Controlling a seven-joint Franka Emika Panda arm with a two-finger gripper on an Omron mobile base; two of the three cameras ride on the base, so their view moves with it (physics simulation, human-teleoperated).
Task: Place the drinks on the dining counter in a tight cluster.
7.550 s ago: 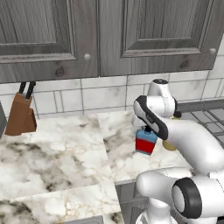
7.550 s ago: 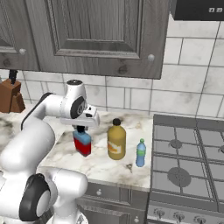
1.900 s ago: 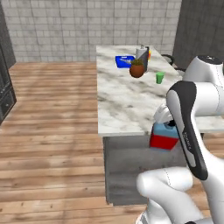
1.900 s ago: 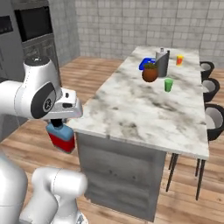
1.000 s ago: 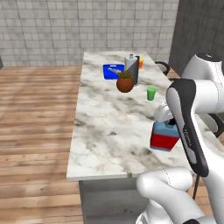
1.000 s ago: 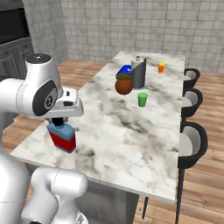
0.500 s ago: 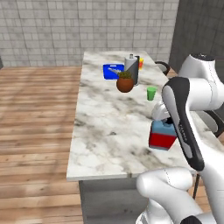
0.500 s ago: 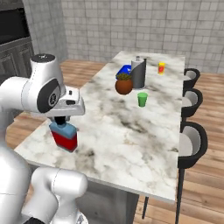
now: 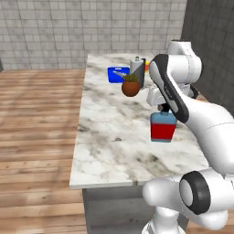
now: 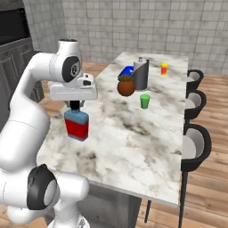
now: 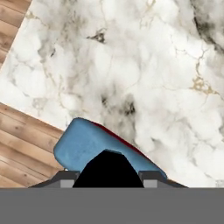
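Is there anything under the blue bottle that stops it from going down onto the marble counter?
Nothing visible does. The pincer holds the blue flask over a bare patch of the dining counter. The plant pot and green cup stand farther along.

My body is a glossy white arm of rounded, tube-like links (image 10: 33, 93), joined by dark grey round joint caps (image 10: 42, 193). My wrist ends in a flat white block carrying a black gripper (image 10: 75, 106) with 2 fingers, apparently small and dark, though barely visible.
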